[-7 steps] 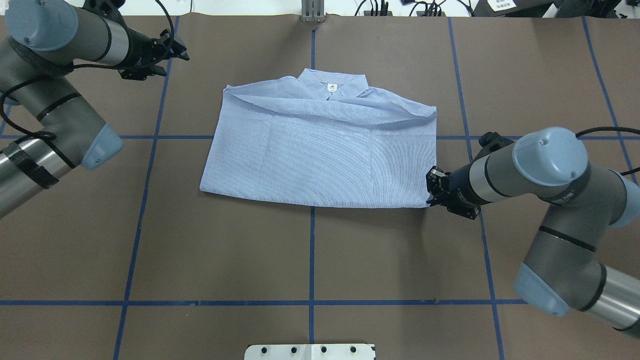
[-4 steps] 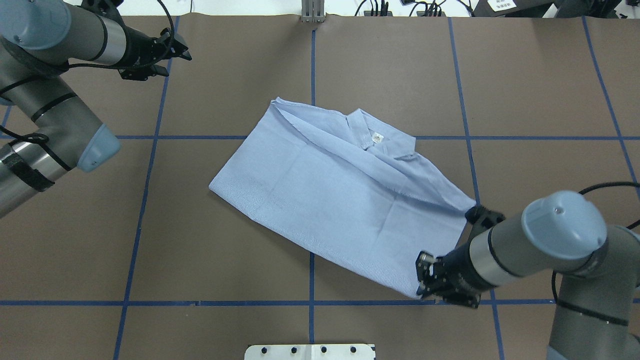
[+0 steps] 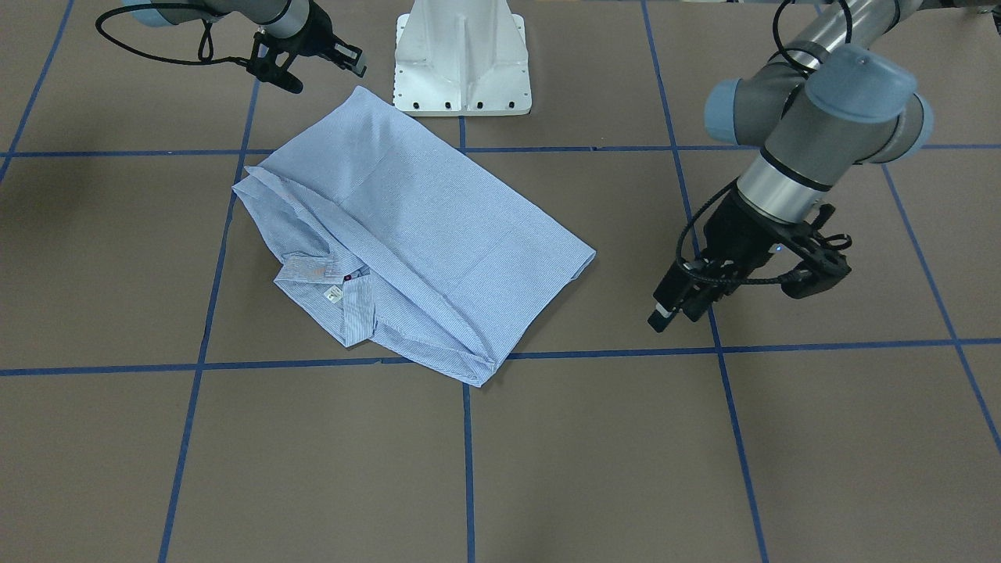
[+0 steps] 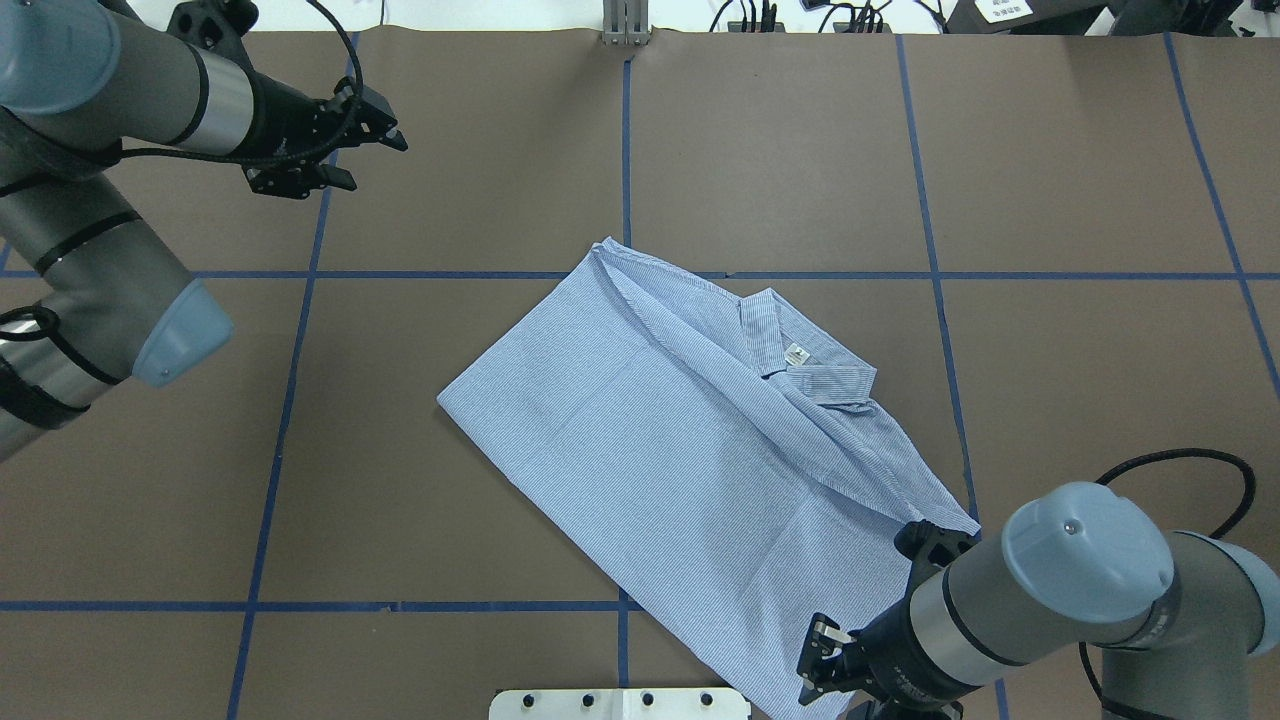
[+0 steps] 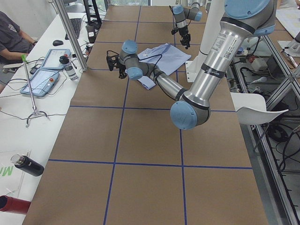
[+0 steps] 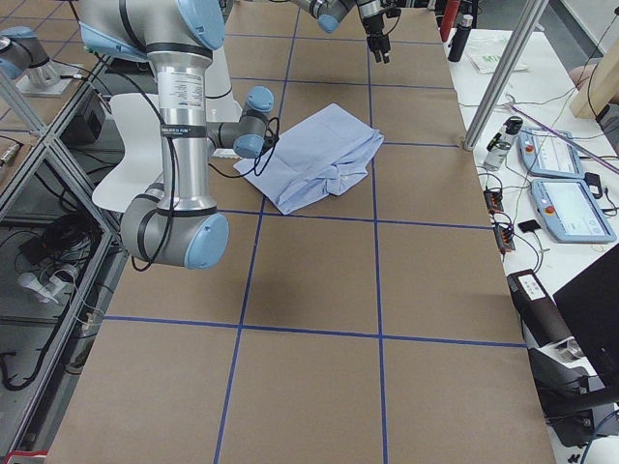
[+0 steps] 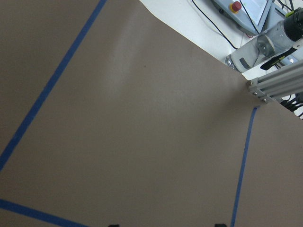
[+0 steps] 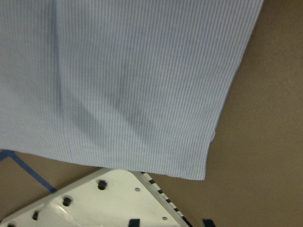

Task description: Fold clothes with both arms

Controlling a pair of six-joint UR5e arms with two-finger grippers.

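The light blue striped shirt (image 4: pixel 680 470) lies folded and flat on the brown table, turned diagonally, collar and white label (image 4: pixel 797 354) facing up. Its near corner reaches the table's front edge beside my right gripper (image 4: pixel 812 662). That gripper is open: in the right wrist view the shirt (image 8: pixel 123 80) lies free, its corner clear of the two spread fingertips. In the front-facing view the right gripper (image 3: pixel 330 78) hovers just off the shirt (image 3: pixel 414 227). My left gripper (image 4: pixel 378 165) is open and holds nothing, far back left over bare table, well away from the shirt; the left gripper (image 3: pixel 672 313) points down.
The white pedestal base (image 4: pixel 620 703) sits at the front edge, right by the shirt's corner (image 8: pixel 94 203). Blue tape lines (image 4: pixel 285 400) grid the table. A metal post (image 4: pixel 625 20) stands at the far edge. A side bench (image 5: pixel 42 79) holds tablets and bottles, with a person (image 5: pixel 9 33) seated.
My right gripper dragged the shirt's corner toward the robot, swinging the shirt from square to diagonal, then let go of it. The left gripper shifted slightly right.
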